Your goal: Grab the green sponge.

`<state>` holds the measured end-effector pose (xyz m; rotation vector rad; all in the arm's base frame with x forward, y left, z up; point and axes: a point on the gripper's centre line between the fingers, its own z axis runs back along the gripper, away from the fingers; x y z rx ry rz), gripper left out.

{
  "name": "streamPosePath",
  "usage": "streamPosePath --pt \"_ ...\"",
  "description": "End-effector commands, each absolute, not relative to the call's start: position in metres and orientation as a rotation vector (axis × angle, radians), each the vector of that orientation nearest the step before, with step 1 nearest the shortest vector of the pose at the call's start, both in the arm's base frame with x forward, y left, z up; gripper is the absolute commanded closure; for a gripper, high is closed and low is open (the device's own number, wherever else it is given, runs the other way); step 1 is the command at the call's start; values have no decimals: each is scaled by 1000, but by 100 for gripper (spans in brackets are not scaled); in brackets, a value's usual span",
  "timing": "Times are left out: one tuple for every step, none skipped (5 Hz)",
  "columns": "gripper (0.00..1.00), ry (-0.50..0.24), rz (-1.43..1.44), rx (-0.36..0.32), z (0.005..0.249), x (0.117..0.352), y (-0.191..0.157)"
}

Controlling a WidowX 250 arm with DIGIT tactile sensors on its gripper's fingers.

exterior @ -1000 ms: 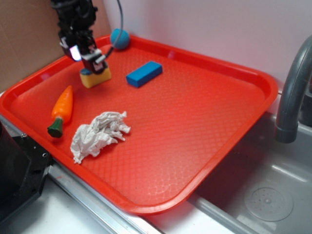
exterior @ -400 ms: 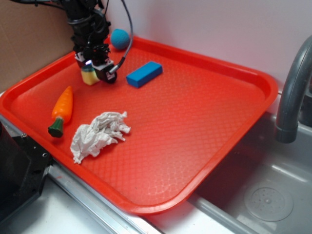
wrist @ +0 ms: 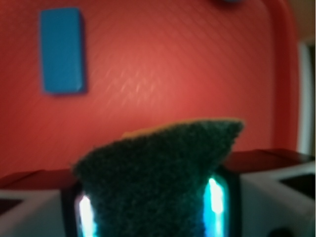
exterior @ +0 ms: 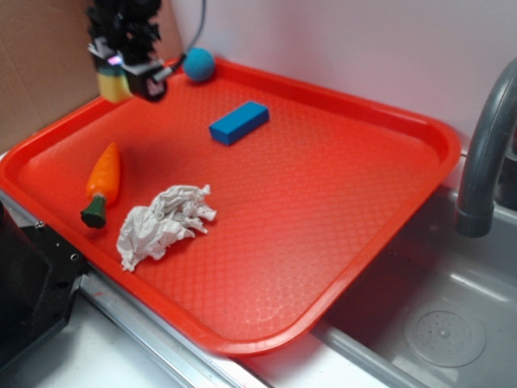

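My gripper (exterior: 129, 73) is shut on the green sponge (exterior: 113, 85) and holds it in the air above the far left corner of the red tray (exterior: 388, 234). In the exterior view only the sponge's yellow foam shows, below the fingers. In the wrist view the sponge's dark green scouring face (wrist: 155, 173) fills the gap between my two fingers (wrist: 217, 197), with a thin yellow edge at its top. The tray lies well below it.
A blue block (exterior: 239, 123) lies on the tray right of my gripper in the exterior view, at the upper left in the wrist view (wrist: 61, 49). A teal ball (exterior: 199, 64) sits at the far rim. A toy carrot (exterior: 102, 181) and a crumpled white cloth (exterior: 164, 222) lie near the front left. A grey faucet (exterior: 485, 153) stands at the right.
My gripper came down over the sponge on the tray, closed on it, and has now risen up and to the left with the sponge in it.
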<state>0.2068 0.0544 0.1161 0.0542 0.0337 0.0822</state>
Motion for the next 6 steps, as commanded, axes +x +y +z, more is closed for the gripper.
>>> streamPosePath --pt "100 -87 114 -6 196 190 10" --pt "100 -117 138 3 205 187 3" --pt "100 -97 166 -78 203 191 11" --pt "100 -79 153 -59 200 193 13" --pt "100 -85 157 -59 196 193 14" --pt "100 -61 183 -51 186 196 24"
